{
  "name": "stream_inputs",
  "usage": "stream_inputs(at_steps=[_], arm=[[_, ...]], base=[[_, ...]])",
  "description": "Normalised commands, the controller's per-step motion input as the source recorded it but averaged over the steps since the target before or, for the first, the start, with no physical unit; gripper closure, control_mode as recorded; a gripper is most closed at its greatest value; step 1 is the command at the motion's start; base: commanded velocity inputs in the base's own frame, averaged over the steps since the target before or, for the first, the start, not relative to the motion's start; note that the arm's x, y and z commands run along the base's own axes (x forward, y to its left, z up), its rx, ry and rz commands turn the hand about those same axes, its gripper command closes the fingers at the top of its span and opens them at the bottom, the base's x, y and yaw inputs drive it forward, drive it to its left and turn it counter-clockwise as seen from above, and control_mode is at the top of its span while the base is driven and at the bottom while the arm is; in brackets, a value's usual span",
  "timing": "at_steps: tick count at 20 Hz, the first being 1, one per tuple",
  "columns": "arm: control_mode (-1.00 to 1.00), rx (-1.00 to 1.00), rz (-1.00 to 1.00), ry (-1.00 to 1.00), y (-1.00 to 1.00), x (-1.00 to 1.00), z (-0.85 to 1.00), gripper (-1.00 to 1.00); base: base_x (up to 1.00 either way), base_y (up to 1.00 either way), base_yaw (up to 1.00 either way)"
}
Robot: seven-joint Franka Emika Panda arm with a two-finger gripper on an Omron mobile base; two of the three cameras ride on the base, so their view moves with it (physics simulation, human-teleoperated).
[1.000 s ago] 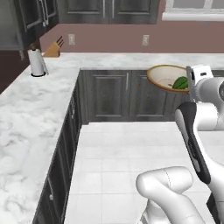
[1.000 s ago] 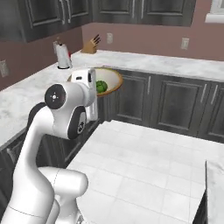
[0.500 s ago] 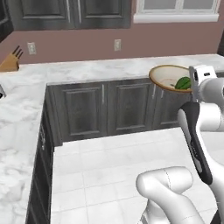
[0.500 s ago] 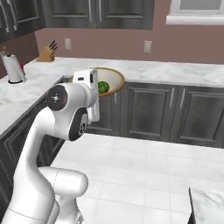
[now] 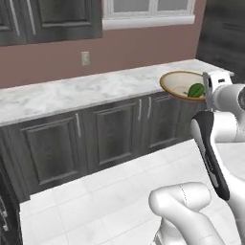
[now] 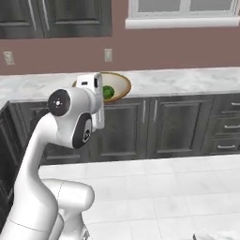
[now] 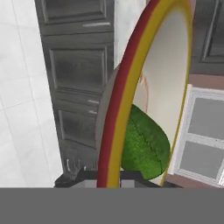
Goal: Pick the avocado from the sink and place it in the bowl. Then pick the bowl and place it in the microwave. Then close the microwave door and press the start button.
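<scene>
My gripper [image 7: 109, 178] is shut on the near rim of the tan-rimmed bowl [image 7: 117, 100], which it holds in the air above the floor in front of the counter. The dark-green avocado [image 7: 145, 144] lies inside the bowl against the cream wall close to the fingers. In the left base view the bowl [image 5: 182, 83] with the avocado [image 5: 195, 90] hangs at the right, just left of the gripper [image 5: 207, 92]. The right base view shows the bowl [image 6: 118, 86] and the avocado [image 6: 108, 92] beside the gripper [image 6: 100, 92]. The sink and the microwave with its door are out of view.
A white marble counter [image 5: 91, 93] runs along the brown wall over dark grey cabinets [image 6: 173, 126]. A wall outlet [image 5: 85, 58] and a window [image 6: 180, 9] sit above it. White tiled floor [image 5: 95, 201] lies between me and the cabinets.
The whole picture has slid leftwards, so the camera has turned right; the knife block and paper towel roll have left the views and the window has moved toward the middle. The bowl stays gripped.
</scene>
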Motion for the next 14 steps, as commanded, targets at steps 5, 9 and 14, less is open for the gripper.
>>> stream_inputs(at_steps=[5,9,14], arm=[[1.00,0.00,0.00,0.00,0.00,0.00,0.00,1.00],[1.00,0.00,0.00,0.00,0.00,0.00,0.00,1.00],[1.00,0.00,0.00,0.00,0.00,0.00,0.00,1.00]], base=[[0.36,-0.38,-0.62],[0.32,-0.27,-0.65],[0.43,-0.03,-0.66]])
